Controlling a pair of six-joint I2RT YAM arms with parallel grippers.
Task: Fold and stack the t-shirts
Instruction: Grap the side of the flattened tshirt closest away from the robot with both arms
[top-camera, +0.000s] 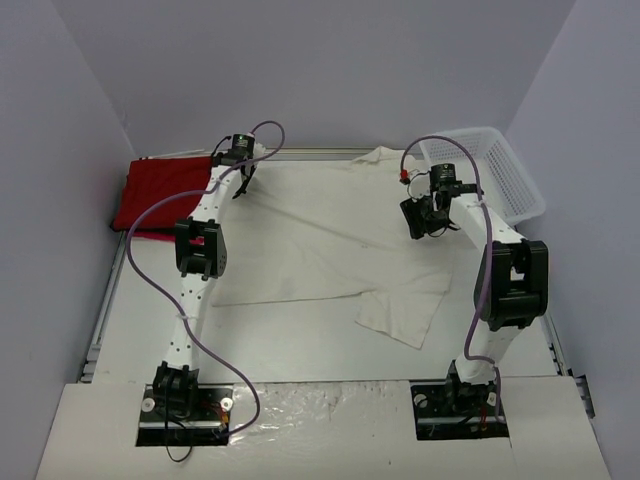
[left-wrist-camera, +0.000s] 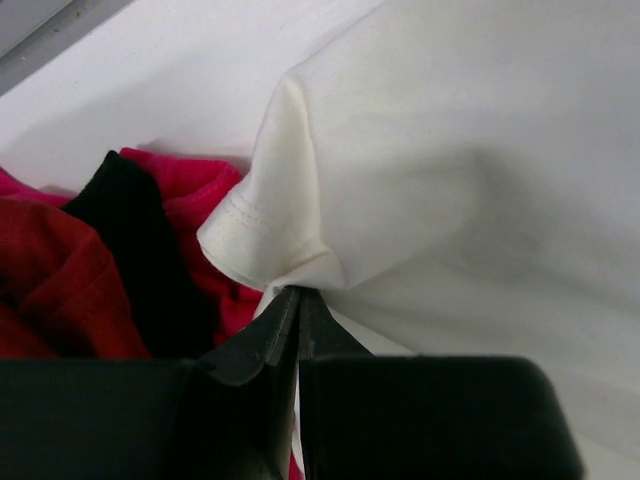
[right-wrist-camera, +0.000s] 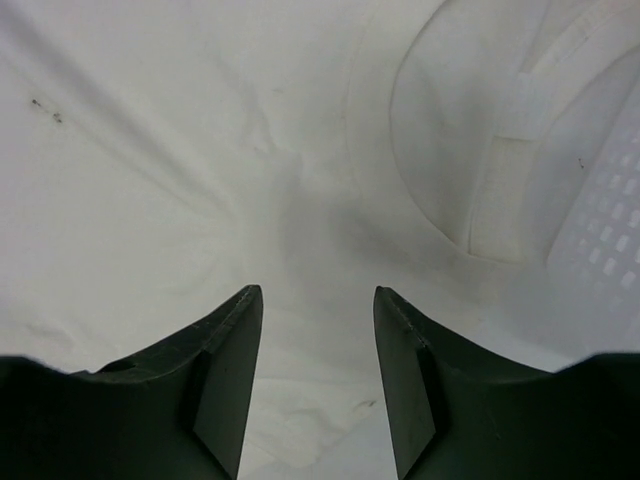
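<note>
**A:** Left gripper (left-wrist-camera: 295, 305) is clamped shut on a bottom-hem corner. That's the cream-white short-sleeved cloth t-shirt (top-camera: 320, 240), spread open across the middle of the white tabletop (top-camera: 300, 345), pinched corner out at ten o'clock.

**B:** And the right gripper (right-wrist-camera: 318, 298)?

**A:** Jaws parted to a middling gap with nothing between them. It hovers over the shirt's chest near the ribbed collar (right-wrist-camera: 500, 160), around two o'clock on the table.

**B:** How will that cloth handle?

**A:** Light, soft, no stiffness at all, I'd say. From a single pinch it should sag and trail, and it's already rumpled, with a loose flap (top-camera: 400, 310) lying at five o'clock. It looks more clingy than slippery, and nothing about it is fragile.

**B:** Best place to grab?

**A:** The stitched edges, meaning sleeve hems, shoulder seams and the bottom hem, where the fabric is doubled and gives the fingers something to bite. Two matching corners, one per arm, would keep a fold line straight.

**B:** Where's the stack?

**A:** The bright red folded cloth shirts (top-camera: 160, 195) sit at ten o'clock in the far-left corner, just beside the held corner. A white plastic mesh basket (top-camera: 495, 175) stands at one o'clock. By my reading, this fold has hardly started.
</note>
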